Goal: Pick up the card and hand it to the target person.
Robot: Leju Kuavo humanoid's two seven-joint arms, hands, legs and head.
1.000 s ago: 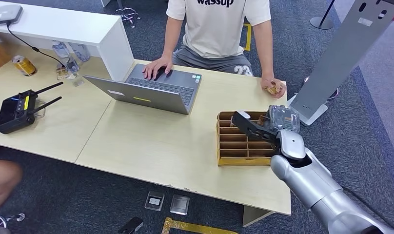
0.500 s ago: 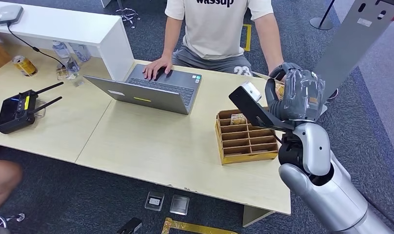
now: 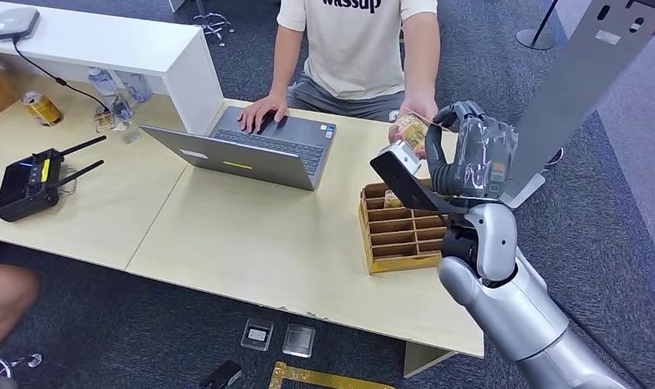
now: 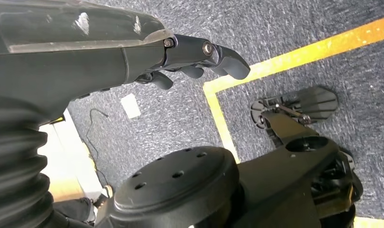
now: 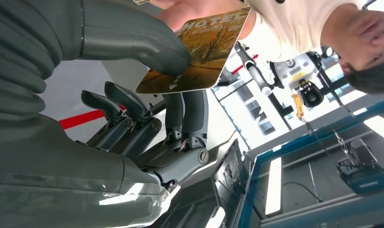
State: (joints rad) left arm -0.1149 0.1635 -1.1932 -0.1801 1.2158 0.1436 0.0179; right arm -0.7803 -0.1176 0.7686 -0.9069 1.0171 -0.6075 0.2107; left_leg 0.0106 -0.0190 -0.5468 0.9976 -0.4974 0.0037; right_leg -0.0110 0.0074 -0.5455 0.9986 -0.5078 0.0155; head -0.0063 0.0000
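My right hand (image 3: 470, 156) is raised above the desk's far right corner and pinches the card (image 3: 410, 128), a yellow-brown printed card, between thumb and fingers. In the right wrist view the thumb (image 5: 147, 45) presses on the card (image 5: 199, 52), which reads "MOTEL", with the fingers (image 5: 185, 111) beneath it. The person (image 3: 357, 49) in a white T-shirt sits across the desk, and one of their hands (image 3: 420, 110) touches the card's far end. My left hand (image 4: 195, 57) hangs over the carpet with loose fingers and holds nothing.
Below my right hand stands a wooden compartment tray (image 3: 405, 243) with another card (image 3: 393, 198) in a far slot. An open laptop (image 3: 251, 150) sits under the person's other hand (image 3: 261, 109). A black controller (image 3: 28, 185), a can (image 3: 39, 108) and a grey slanted stand (image 3: 575, 89) are around.
My right hand has risen out of the tray with the card and swung toward the person. The person's hand has left the desk's corner and reached the card.
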